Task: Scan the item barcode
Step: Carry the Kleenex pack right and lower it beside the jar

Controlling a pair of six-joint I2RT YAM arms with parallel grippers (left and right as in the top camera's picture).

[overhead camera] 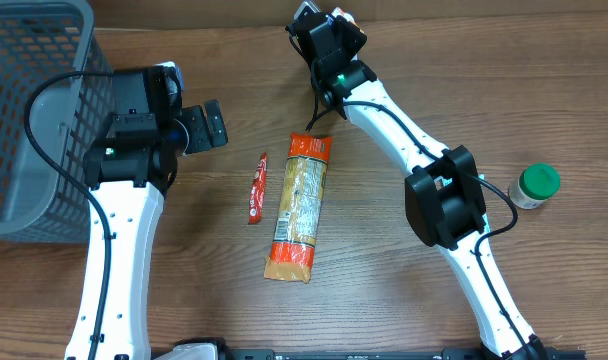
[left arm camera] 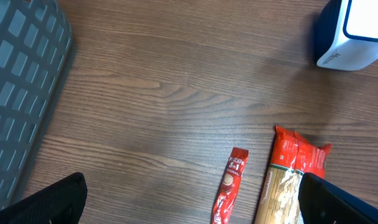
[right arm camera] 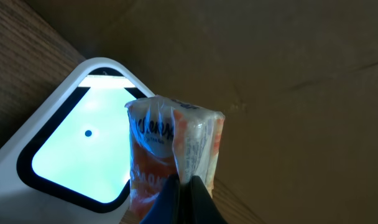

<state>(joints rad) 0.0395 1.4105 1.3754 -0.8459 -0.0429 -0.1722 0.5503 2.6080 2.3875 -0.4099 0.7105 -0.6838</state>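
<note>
- My right hand is at the far side of the table, with its fingers pressed together on the lower end of a small packet.
- The packet is wrapped in clear plastic with orange and white print. It stands upright above the fingertips.
- The packet is just in front of the scanner and covers the right part of its lit window. I cannot tell whether the two touch, and I cannot make out a barcode from this angle.
- The scanner is a white body with a dark frame around a glowing pale panel. It sits at the far edge of the table, and brown cardboard lies behind it.
- My left hand is spread wide and holds nothing. It hangs over bare wood on the left side, touching nothing.
- From the left wrist, both dark fingers show at the bottom corners with open table between them.
- A long pasta bag lies flat near the middle of the table, and a thin red sachet lies just to its left, apart from it.
- A grey basket sits at the far left, beside the left arm.
- A green-lidded jar stands at the right, well apart from the rest.
</note>
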